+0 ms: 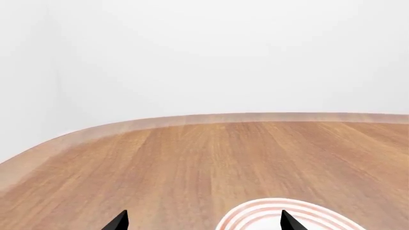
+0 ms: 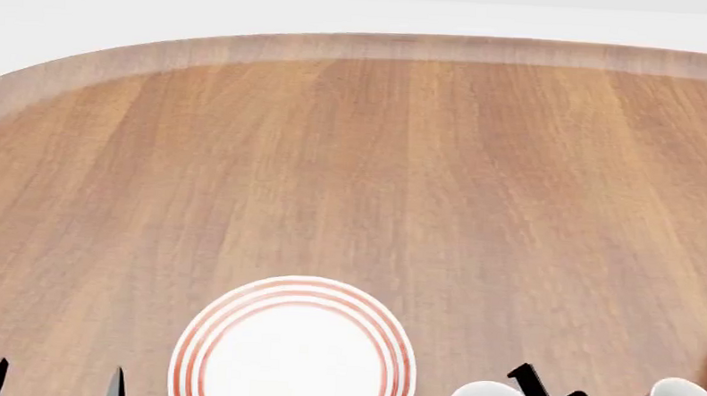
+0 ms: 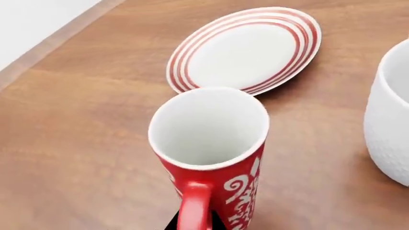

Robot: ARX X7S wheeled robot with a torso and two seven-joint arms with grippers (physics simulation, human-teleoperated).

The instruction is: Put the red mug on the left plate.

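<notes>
- Right gripper (image 3: 191,225) showed only dark tips behind the red mug's (image 3: 214,158) loop handle; its grip could not be told.
- Left gripper (image 1: 203,221) had matte black fingers spread.
- Glossy, swirl-patterned mug stood upright near the ringed left plate (image 3: 246,48).
- Wooden table (image 2: 450,184) was round-edged, walls plain white.

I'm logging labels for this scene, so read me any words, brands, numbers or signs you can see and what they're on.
None: no readable text in any view.
The red mug carries only white swirls, a pattern, not letters.
The left plate has plain red rings.
The white mug and the table are unmarked.
</notes>
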